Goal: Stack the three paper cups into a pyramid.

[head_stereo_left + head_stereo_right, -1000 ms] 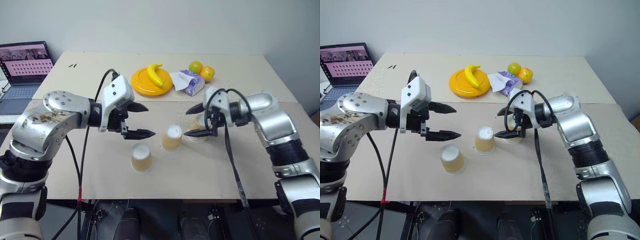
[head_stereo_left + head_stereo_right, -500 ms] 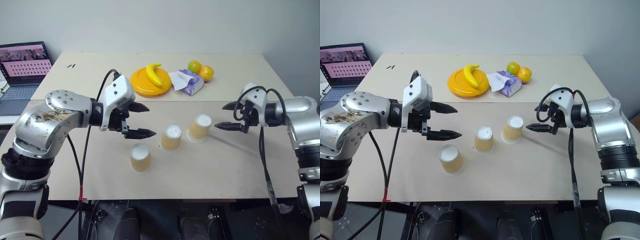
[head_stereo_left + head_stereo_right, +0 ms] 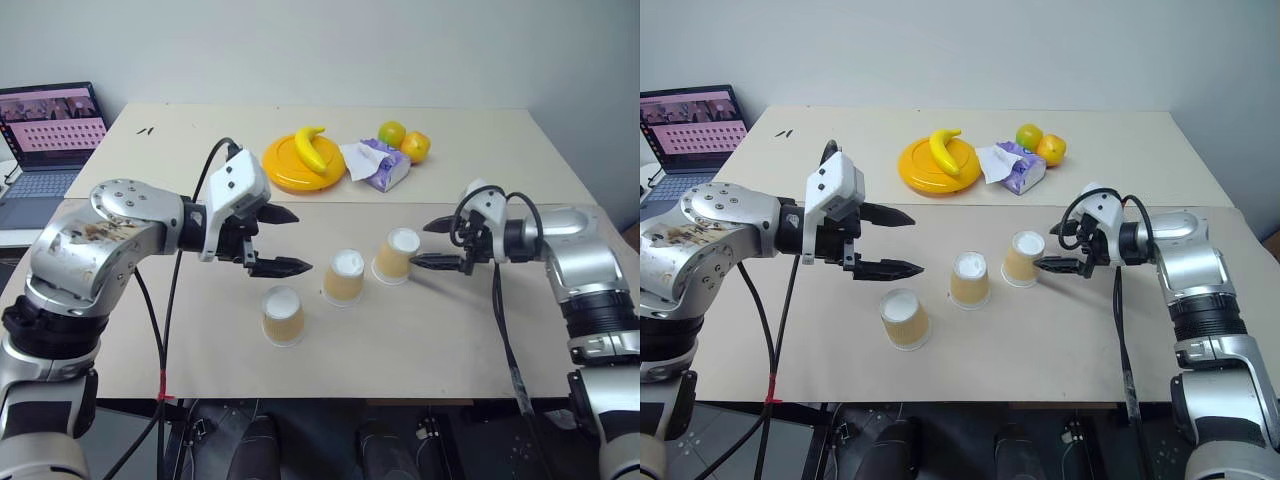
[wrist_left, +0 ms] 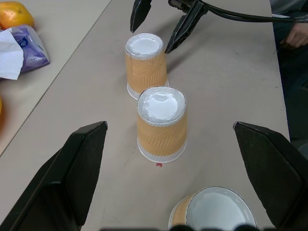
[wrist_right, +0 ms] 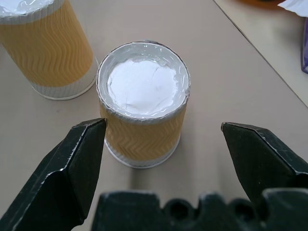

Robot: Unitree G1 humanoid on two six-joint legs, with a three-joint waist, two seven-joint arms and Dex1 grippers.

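Three paper cups stand upside down on the table, white bases up, in a slanted row: the near cup [image 3: 282, 314], the middle cup [image 3: 343, 276] and the far right cup [image 3: 397, 256]. My left gripper [image 3: 303, 240] hovers open to the left of the middle cup and above the near one, holding nothing. From the right, my right gripper [image 3: 420, 245] points at the far right cup and is open. Its fingertips [image 5: 72, 163] are still just to the right of that cup [image 5: 144, 115], not yet around it.
At the back of the table are a yellow plate [image 3: 285, 168] with a banana [image 3: 312, 148], a purple tissue pack [image 3: 378, 165] and two round fruits [image 3: 403, 140]. A laptop [image 3: 48, 135] sits on a side table at the left.
My right gripper drew back to the right, off the far right cup, then came partway back toward it. The cups and my left arm have stayed put.
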